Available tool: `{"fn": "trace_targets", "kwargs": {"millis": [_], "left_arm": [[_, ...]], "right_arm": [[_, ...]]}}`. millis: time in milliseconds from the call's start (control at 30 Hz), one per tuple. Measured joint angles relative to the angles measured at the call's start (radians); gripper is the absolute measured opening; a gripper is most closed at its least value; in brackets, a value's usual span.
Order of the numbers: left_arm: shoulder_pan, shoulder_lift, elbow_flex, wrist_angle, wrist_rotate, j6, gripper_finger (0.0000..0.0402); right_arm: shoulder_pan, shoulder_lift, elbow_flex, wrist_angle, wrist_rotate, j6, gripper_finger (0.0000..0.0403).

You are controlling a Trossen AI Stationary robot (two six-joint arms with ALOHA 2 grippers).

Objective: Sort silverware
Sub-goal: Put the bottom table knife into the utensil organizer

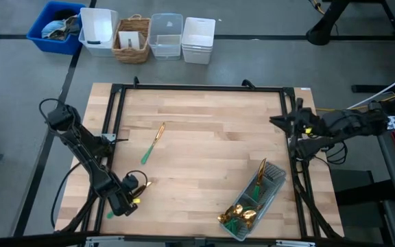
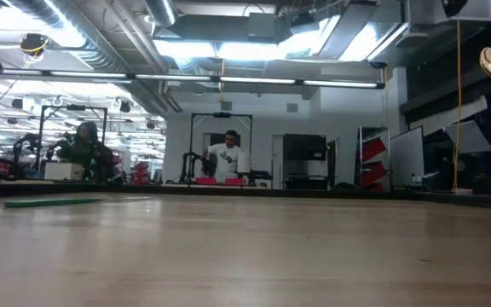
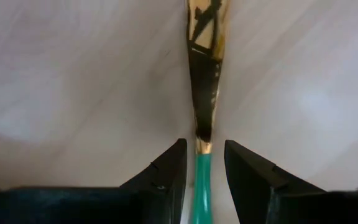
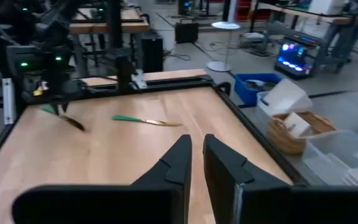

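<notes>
A piece of silverware [image 3: 202, 93] with a gold head and teal handle lies on the wooden table near its front left corner. My left gripper [image 1: 125, 199] points down over it and is open. Its fingers [image 3: 169, 174] stand on either side of the handle [image 3: 202, 186], with a gap on each side. A second piece [image 1: 153, 143] lies flat mid-table. The grey basket [image 1: 280, 175] at the near right holds several pieces [image 1: 242, 214]. My right gripper [image 4: 197, 146] hovers raised at the table's right edge [image 1: 283, 122], with only a slim gap between its fingers and nothing in it.
A black frame rail [image 1: 197, 88] runs around the table. Beyond the far edge stand a blue bin [image 1: 57, 27], white bins [image 1: 98, 31], a wicker basket [image 1: 132, 40] and a clear box [image 1: 166, 36]. People show far off in the room [image 2: 226, 158].
</notes>
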Motion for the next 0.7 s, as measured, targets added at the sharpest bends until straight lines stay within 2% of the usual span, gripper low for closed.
{"fn": "trace_targets", "kwargs": {"millis": [200,400,533,700], "left_arm": [[0.000,0.041,0.001,0.030,0.002,0.032,0.0100],[0.000,0.086,0.006,0.031,0.010,0.031,0.0100],[0.001,0.123,0.010,0.028,0.018,0.031,0.0090],[0.010,0.128,0.013,0.003,0.027,0.004,0.0049]], "right_arm": [[-0.053,-0.110,-0.122,0.003,-0.062,0.058,0.0044],[-0.058,-0.179,-0.272,0.018,-0.101,0.160,0.0044],[-0.058,-0.190,-0.388,0.103,-0.162,0.210,0.0044],[-0.057,-0.186,-0.525,0.302,-0.302,0.213,0.0044]]}}
